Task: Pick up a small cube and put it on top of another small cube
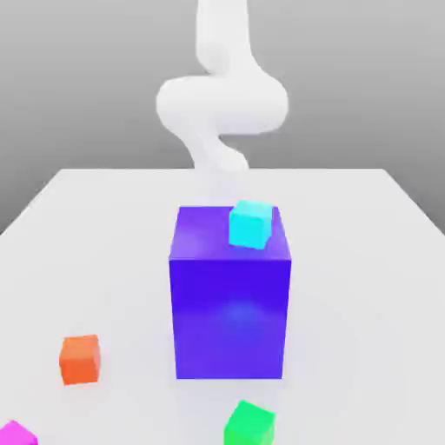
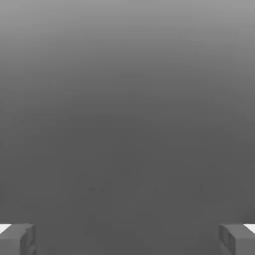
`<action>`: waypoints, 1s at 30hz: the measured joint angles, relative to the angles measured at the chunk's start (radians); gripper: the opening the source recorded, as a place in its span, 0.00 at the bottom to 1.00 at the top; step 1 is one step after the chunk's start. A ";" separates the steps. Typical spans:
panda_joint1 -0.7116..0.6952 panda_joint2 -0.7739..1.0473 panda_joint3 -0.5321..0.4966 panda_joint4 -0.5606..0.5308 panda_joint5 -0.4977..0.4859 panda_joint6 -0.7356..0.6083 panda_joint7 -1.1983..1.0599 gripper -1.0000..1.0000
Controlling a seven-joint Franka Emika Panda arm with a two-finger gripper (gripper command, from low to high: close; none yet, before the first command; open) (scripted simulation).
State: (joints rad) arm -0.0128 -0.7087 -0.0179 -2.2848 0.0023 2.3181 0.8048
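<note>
Pincer (image 2: 127, 240) spread wide apart, gripping nothing — cyan cube (image 1: 250, 225) resting on top of big blue block (image 1: 230, 295) — orange cube (image 1: 80, 360) lying on table (image 1: 356, 304).

In the exterior view we see a large blue-violet block (image 1: 204, 317) standing upright on a pale table (image 1: 365, 295), with a plain gray backdrop (image 1: 365, 78) behind.

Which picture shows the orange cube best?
The exterior view does. There you see the whole orange cube sitting on the white table, left of the big blue box. The hand view shows the claw wide open, but no orange cube.
</note>
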 joint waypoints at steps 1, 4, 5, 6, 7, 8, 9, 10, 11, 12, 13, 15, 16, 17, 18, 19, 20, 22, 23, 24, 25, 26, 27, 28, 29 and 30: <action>-0.005 0.039 -0.008 0.006 0.001 0.008 0.002 0.50; -0.019 0.150 -0.033 0.025 0.007 0.031 0.006 0.50; -0.024 0.187 -0.041 0.031 0.009 0.039 0.007 0.50; -0.029 0.223 -0.049 0.036 0.011 0.047 0.008 0.50; -0.033 0.259 -0.058 0.042 0.014 0.054 0.008 0.50; -0.038 0.295 -0.067 0.048 0.018 0.061 0.008 0.50; -0.042 0.331 -0.076 0.054 0.021 0.069 0.008 0.50; -0.047 0.368 -0.084 0.060 0.025 0.076 0.008 0.50; -0.052 0.404 -0.093 0.066 0.030 0.083 0.007 0.50; -0.057 0.440 -0.101 0.072 0.035 0.091 0.006 0.50; -0.062 0.476 -0.110 0.078 0.041 0.098 0.005 0.50; -0.073 0.549 -0.126 0.090 0.053 0.113 0.001 0.50; -0.079 0.585 -0.134 0.096 0.060 0.120 -0.001 0.50; -0.090 0.622 -0.141 0.102 0.067 0.127 -0.004 0.50; -0.097 0.658 -0.149 0.108 0.074 0.135 -0.006 0.50; -0.110 0.695 -0.154 0.114 0.082 0.142 -0.009 0.50; -0.122 0.732 -0.157 0.120 0.090 0.149 -0.013 0.50; -0.139 0.805 -0.162 0.132 0.106 0.163 -0.018 0.50; -0.147 0.841 -0.165 0.138 0.113 0.170 -0.021 0.50; -0.155 0.878 -0.168 0.144 0.120 0.178 -0.023 0.50; -0.163 0.915 -0.171 0.150 0.127 0.185 -0.025 0.50; -0.173 0.951 -0.174 0.156 0.134 0.192 -0.028 0.50; -0.183 0.988 -0.177 0.162 0.141 0.199 -0.030 0.50; -0.193 1.024 -0.179 0.168 0.147 0.206 -0.032 0.50; -0.204 1.061 -0.182 0.174 0.153 0.213 -0.034 0.50; -0.214 1.097 -0.184 0.180 0.159 0.220 -0.035 0.50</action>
State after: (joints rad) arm -0.2273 0.3885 -0.2018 -2.1043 0.1612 2.5385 0.7700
